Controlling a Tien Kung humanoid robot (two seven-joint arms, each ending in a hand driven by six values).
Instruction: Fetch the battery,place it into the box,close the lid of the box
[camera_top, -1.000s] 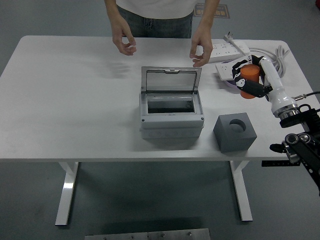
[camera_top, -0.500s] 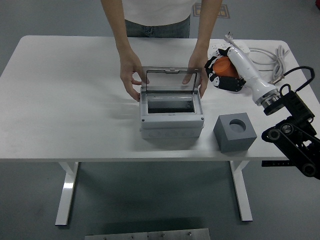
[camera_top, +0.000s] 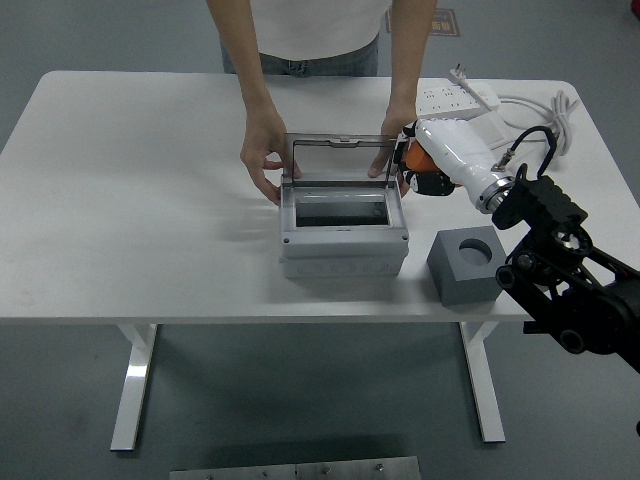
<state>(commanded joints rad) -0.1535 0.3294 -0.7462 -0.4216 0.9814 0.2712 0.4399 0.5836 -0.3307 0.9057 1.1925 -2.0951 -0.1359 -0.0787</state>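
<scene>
The fingers (camera_top: 408, 180) of the right hand (camera_top: 418, 172) are curled tight around the orange battery (camera_top: 421, 160), of which only a sliver shows between the dark fingers and the white forearm shell. A second ago that hand held the battery out near the desk's right edge, beside the power strip (camera_top: 455, 98) and its coiled cable (camera_top: 540, 108); half a second ago it was partway in, and now it sits just beside the right rim of the open junction box (camera_top: 343, 238), close to or touching the person's hand (camera_top: 385, 160) on that side. The person's other hand (camera_top: 264, 160) grips the left side, and together they hold the clear lid (camera_top: 340, 160) upright, where a second ago both hands hung free above the desk's far edge. The box stands at the middle of the white desk (camera_top: 140, 200), its opening dark and unfilled, and the grey foam holder (camera_top: 470, 264) near the front edge on the right shows an empty socket. So the fetch looks done and the placing has begun: the battery has yet to cross over the rim and go down, and the crowded right side leaves little room. The left hand is not in view
</scene>
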